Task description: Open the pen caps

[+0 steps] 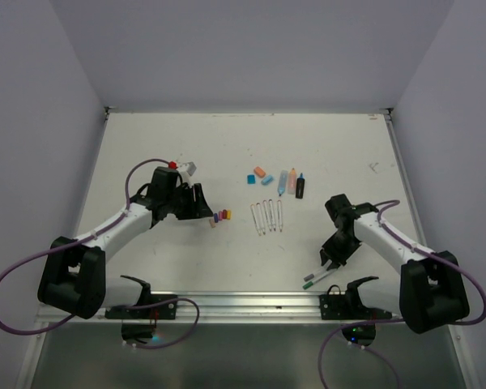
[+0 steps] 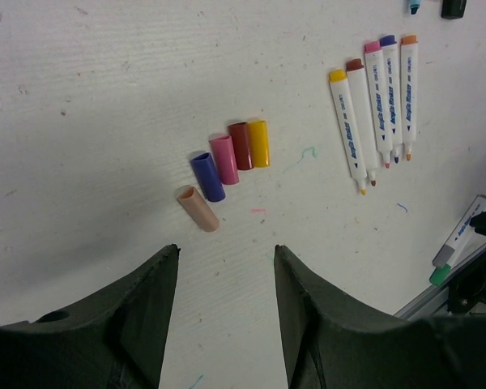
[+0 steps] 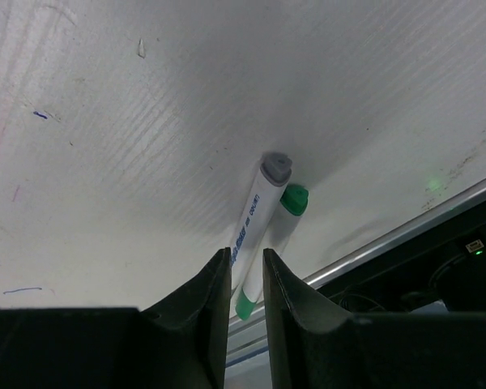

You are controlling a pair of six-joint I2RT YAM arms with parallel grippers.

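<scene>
So: two caps are not off yet, a small grey plastic cap [image 3: 275,168] and a small green plastic cap [image 3: 294,197]. Each sits on one of two thin white pens [image 3: 255,212] lying side by side, touching, at the near edge of the white table [image 1: 146,146], just beside the aluminium rail [image 3: 405,231].

Caps look light, stiff, smooth and press-fit. I'd expect them to roll, or slip under a skewed pinch. Best bet: clamp one barrel mid-length, pinch the cap across its middle, pull straight along the pen axis.

Right gripper [image 3: 245,255] sits over the barrel ends, jaws nearly together, with the grey-capped barrel showing in the slit. Can't tell if it's actually clamping.

Left gripper [image 2: 227,251] is spread wide, holding nothing, near the five loose caps [image 2: 224,160]: yellow, dark red, pink, blue, peach, in a curved row.

Views:
- Left wrist best shows the five uncapped white pens [image 2: 381,105] with bare tips.
- Right wrist alone shows the jaw spacing at the pair.
- Only top shows the highlighters [image 1: 292,181] and the chunky orange and blue caps [image 1: 259,173] lying off, farther back.
</scene>
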